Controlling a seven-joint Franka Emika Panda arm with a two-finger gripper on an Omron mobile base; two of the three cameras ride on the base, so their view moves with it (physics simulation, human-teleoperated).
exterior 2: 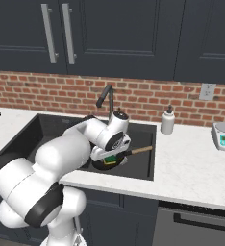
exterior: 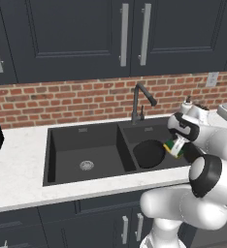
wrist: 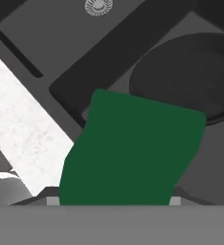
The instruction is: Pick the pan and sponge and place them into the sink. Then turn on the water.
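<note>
The pincer [exterior: 176, 147] grips the sponge [exterior: 173, 147] over the sink's [exterior: 50, 155] right basin. It should release low, beside the pan [exterior: 148, 153].

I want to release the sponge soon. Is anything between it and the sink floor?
The pan already lies in the right basin of the sink, just beside and below the sponge in the gripper. Released here, the sponge may land on or beside the pan.

Pan [exterior: 148, 153], round & black, lies flat in right basin of the sink [exterior: 67, 150], below and just ahead of the gripper [exterior: 176, 148]; its tan handle [exterior 2: 141, 150] points to the counter side. Sponge [wrist: 130, 150], green top w/ yellow body, is held between the fingers, above pan's near edge. Sink matte black, silver drain [exterior: 87, 165] in left basin.
</note>
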